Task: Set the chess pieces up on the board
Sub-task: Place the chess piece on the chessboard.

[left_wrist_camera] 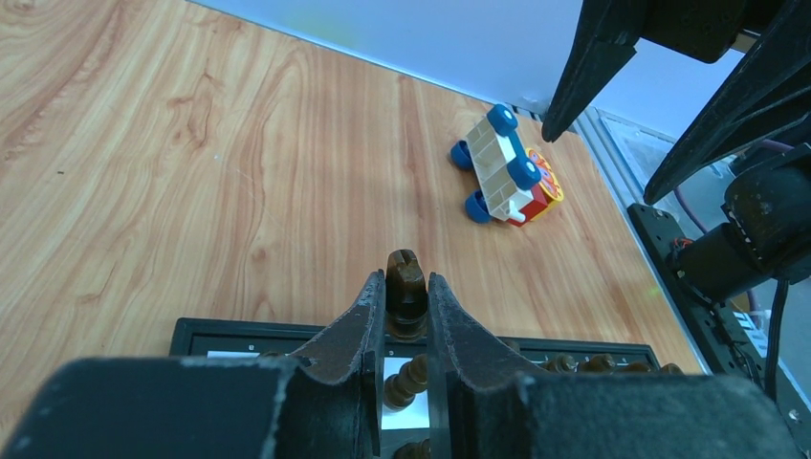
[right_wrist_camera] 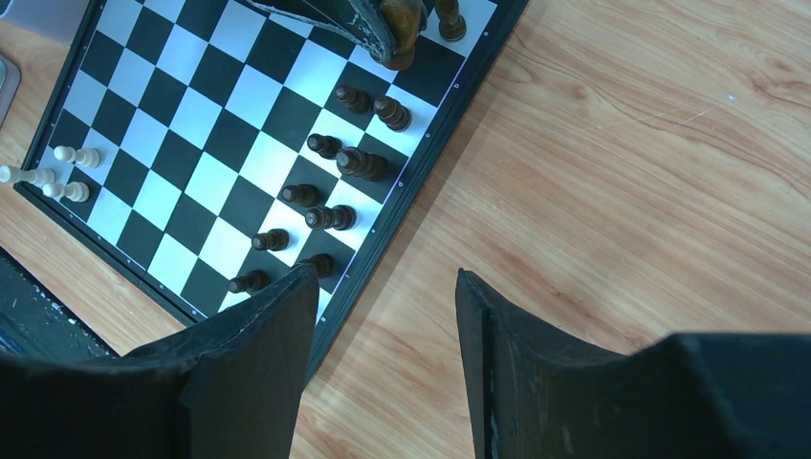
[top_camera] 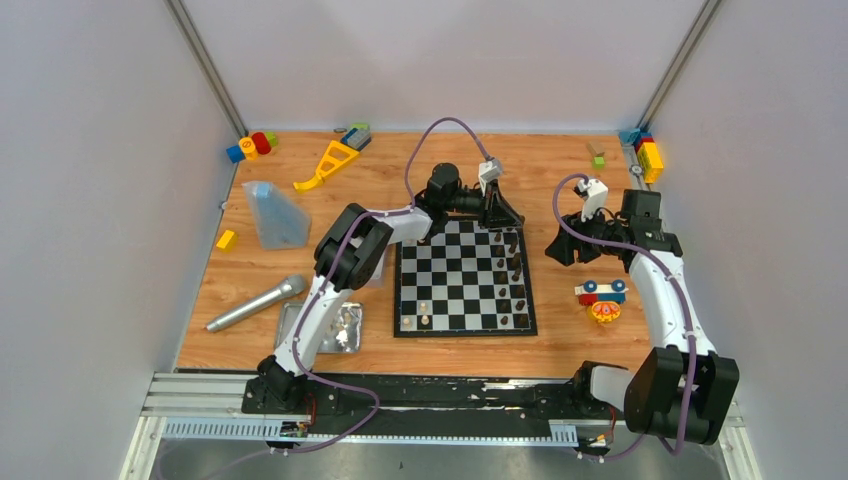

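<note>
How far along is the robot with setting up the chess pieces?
Partly there. Done: dark pieces stand in two rows along the right edge of the board, and a few cream pieces stand at its near-left corner. In hand: the left gripper is shut on another dark piece near the far-right corner; the right gripper hangs open, empty. Left: most of the cream side is unfilled.
</note>
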